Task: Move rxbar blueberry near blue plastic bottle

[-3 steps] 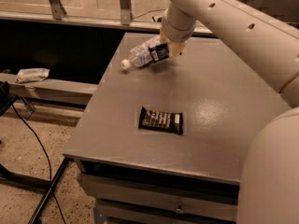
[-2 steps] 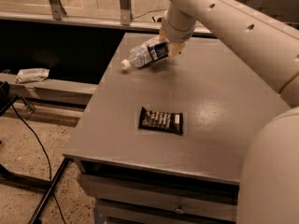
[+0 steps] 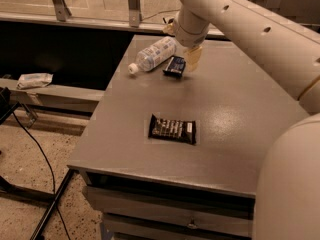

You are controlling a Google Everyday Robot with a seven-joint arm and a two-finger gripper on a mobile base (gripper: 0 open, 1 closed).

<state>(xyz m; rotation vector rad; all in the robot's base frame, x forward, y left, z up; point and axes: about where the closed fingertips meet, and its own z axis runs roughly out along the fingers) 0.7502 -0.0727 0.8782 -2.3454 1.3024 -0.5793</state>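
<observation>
The rxbar blueberry (image 3: pixel 175 66), a small dark navy bar, lies on the grey table (image 3: pixel 235 109) at the far side, right beside the blue plastic bottle (image 3: pixel 153 54). The bottle lies on its side with its white cap toward the left edge. My gripper (image 3: pixel 184 51) hangs just above and to the right of the bar. One pale finger (image 3: pixel 193 57) stands next to the bar's right end. The jaws look open and the bar rests free of them.
A larger black-brown wrapped bar (image 3: pixel 172 129) lies in the middle of the table. My arm (image 3: pixel 250 24) reaches in from the right. A low ledge at the left carries a crumpled white packet (image 3: pixel 34 79). Cables run over the floor at the lower left.
The rxbar has come down from the gripper onto the table beside the bottle. The gripper has opened but hardly moved.
</observation>
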